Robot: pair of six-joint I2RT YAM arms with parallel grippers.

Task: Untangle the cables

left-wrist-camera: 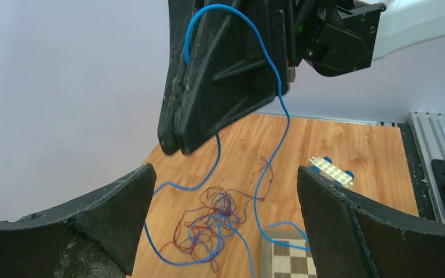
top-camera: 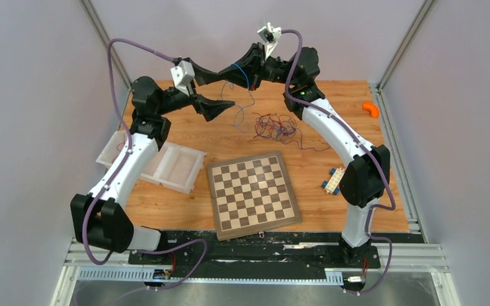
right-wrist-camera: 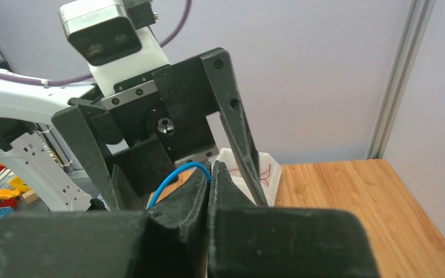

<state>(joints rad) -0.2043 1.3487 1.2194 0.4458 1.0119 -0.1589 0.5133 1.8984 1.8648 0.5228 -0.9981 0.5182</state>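
I'm in the pulling-out step: one strand is up and the rest is waiting. My right claw (right-wrist-camera: 210, 174) is clenched on the blue cable (left-wrist-camera: 272, 150), held high over the far half of the tabletop (top-camera: 332, 213). A loop of that cable is draped over the outside of its finger. From there two blue runs hang down beside the tangle (top-camera: 275, 125), which lies at 12 o'clock from the chessboard (top-camera: 252, 191), just past its far edge. My left claw (left-wrist-camera: 225, 176) is released, jaws wide, holding nothing, hovering at about 10 o'clock from the heap and facing the right claw.

As I read it, the blue strand is already free. Its lower part hangs clear of the red and dark purple cables (left-wrist-camera: 197, 231) on the wood. The next move calls for the left claw to move in toward the right claw and take the hanging blue cable. These wires are hair-thin, so the pinch has to land squarely, and the draped loop could snag on the finger.

The surface is bare, warm wood. There are white trays (top-camera: 178, 167) at 9 o'clock, a small block toy (top-camera: 334, 180) at 3, and an orange piece (top-camera: 371, 109) at 2, near the far corner. Around it are pale lilac walls and aluminium frame posts.
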